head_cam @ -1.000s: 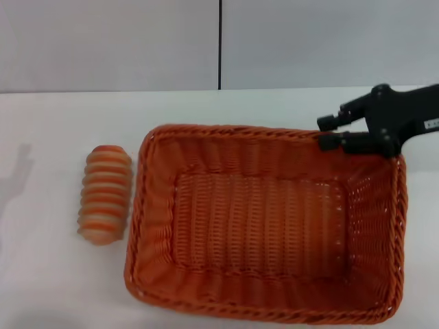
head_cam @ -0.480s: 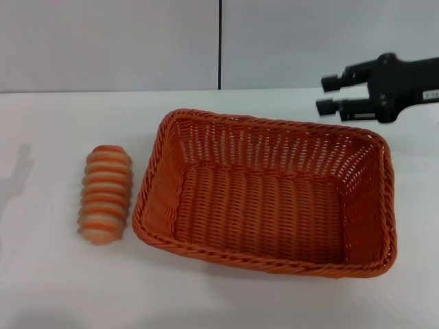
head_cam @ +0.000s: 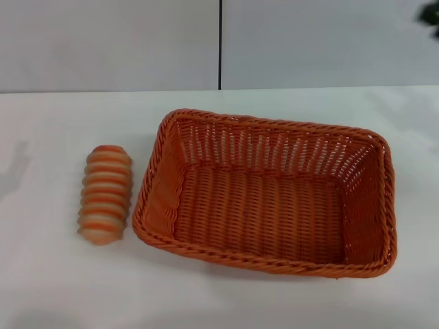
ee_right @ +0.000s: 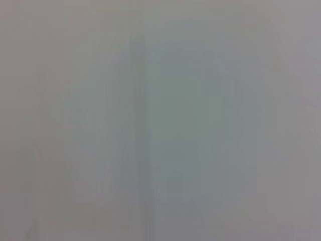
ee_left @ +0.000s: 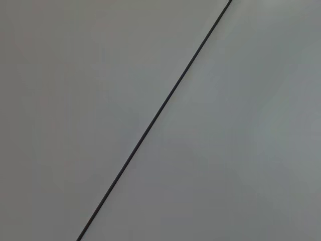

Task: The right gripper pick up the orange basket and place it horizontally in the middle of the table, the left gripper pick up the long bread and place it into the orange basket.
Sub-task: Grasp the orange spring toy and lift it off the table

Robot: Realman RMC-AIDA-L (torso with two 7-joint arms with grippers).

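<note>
1. The plain white flat table is the biggest thing in the head view. It runs under and all around the large orange woven basket.
2. The pale grey wall stands behind the far side of the orange basket, past the table's back edge. It is made of 2 panels with 1 thin dark line between them. The left wrist view shows only this kind of grey wall, with the thin dark line running slantwise across it. The right wrist view shows only plain grey.
3. The orange basket sits flat on the table with its open side up. Its long sides run from left to right. Its braided rim goes all the way round.
4. The small striped orange and cream toy loaf, the long bread, lies on the table just beside the orange basket's left short side. It is outside the basket and does not touch it. It lies along that short side.
5. A small dark bit of the right gripper shows high up, well apart from the orange basket, past its far right corner. I cannot tell if it is wide or narrow. It holds nothing that can be seen.
6. The left gripper shows in none of the 3 views, so I cannot tell how it stands.
</note>
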